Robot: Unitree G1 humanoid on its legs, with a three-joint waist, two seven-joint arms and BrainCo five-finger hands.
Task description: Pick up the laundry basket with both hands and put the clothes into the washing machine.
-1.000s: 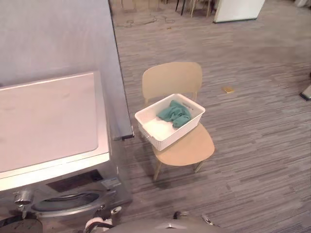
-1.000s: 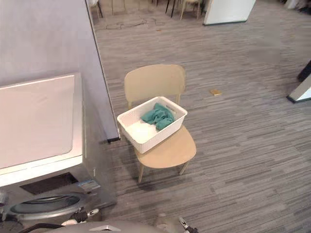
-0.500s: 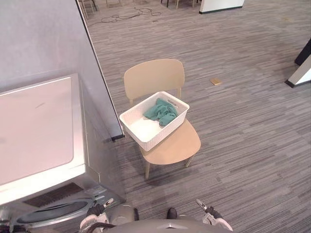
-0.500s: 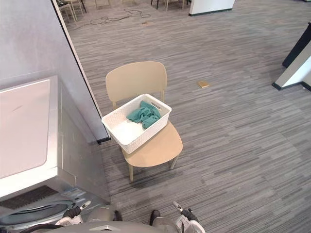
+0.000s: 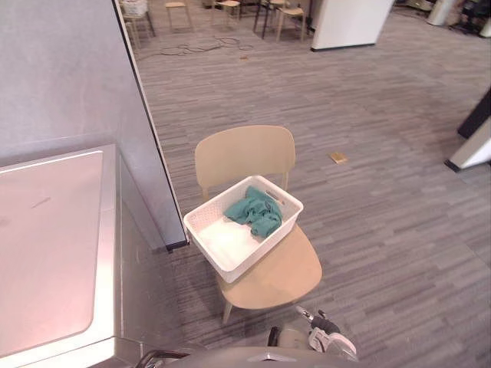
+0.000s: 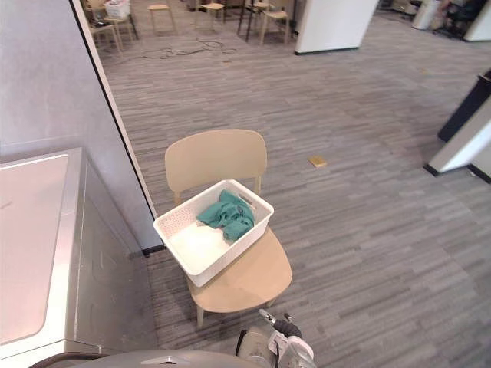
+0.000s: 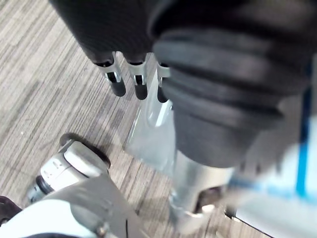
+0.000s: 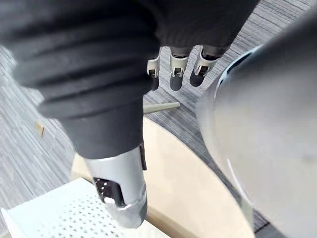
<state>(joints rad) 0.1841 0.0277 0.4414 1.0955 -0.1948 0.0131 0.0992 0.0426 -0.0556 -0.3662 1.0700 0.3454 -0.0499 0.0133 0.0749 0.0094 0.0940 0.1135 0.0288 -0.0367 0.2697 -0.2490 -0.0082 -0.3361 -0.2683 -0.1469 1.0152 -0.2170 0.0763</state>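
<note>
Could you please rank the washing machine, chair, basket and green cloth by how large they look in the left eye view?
1. washing machine, though it is nearest the camera, which enlarges it
2. chair
3. basket
4. green cloth

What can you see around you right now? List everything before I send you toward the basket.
basket: one, white, perforated walls, on the chair's seat
cloth: one, green, crumpled inside the basket at its far side
chair: one, light wood, just right of the partition
washing machine: one, silver-grey with a pale top, at the near left
partition: one, grey, upright behind the washing machine
flat object: one, tan, small, on the floor right of the chair
far chairs: several, light wood, at the room's far end
pillar: one, white, far right
left hand: fingers relaxed, empty, over the floor
right hand: fingers relaxed, empty, near the chair's front edge
</note>
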